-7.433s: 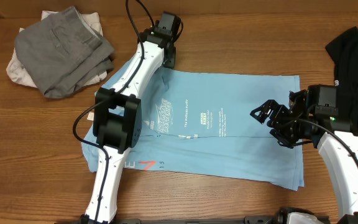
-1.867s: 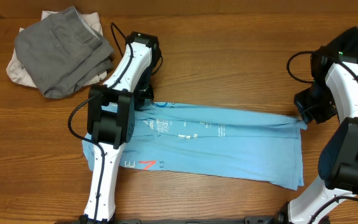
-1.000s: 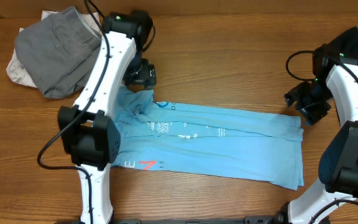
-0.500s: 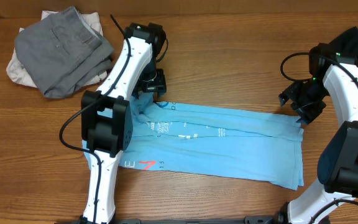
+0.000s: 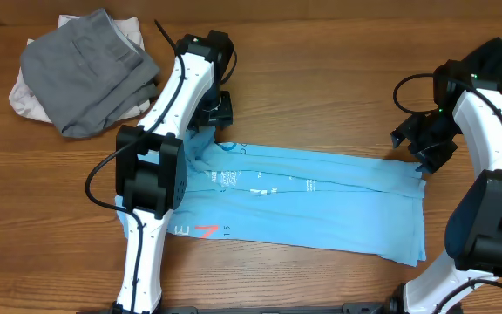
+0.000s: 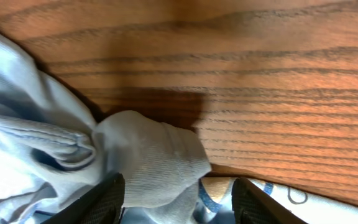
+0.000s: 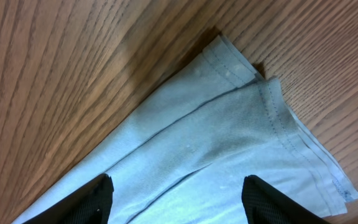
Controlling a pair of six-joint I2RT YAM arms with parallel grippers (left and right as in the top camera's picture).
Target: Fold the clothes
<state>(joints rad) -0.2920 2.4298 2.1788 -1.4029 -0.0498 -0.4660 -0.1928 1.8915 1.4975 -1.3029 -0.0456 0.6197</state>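
The light blue T-shirt lies across the table, folded into a long band, with its white logos and a red mark facing up. My left gripper is open over the shirt's bunched far-left corner. In the left wrist view the rumpled sleeve lies between the spread fingers. My right gripper is open over the shirt's far-right corner. In the right wrist view the stitched hem corner lies flat just ahead of the spread fingers.
A folded grey garment lies on an off-white one at the far left. A black garment lies at the far right edge. Bare wood table shows behind the shirt.
The shirt's far half has been folded toward the front, so it is now narrower. Both grippers have let go. In the last second the left gripper swung back right over the bunched corner.
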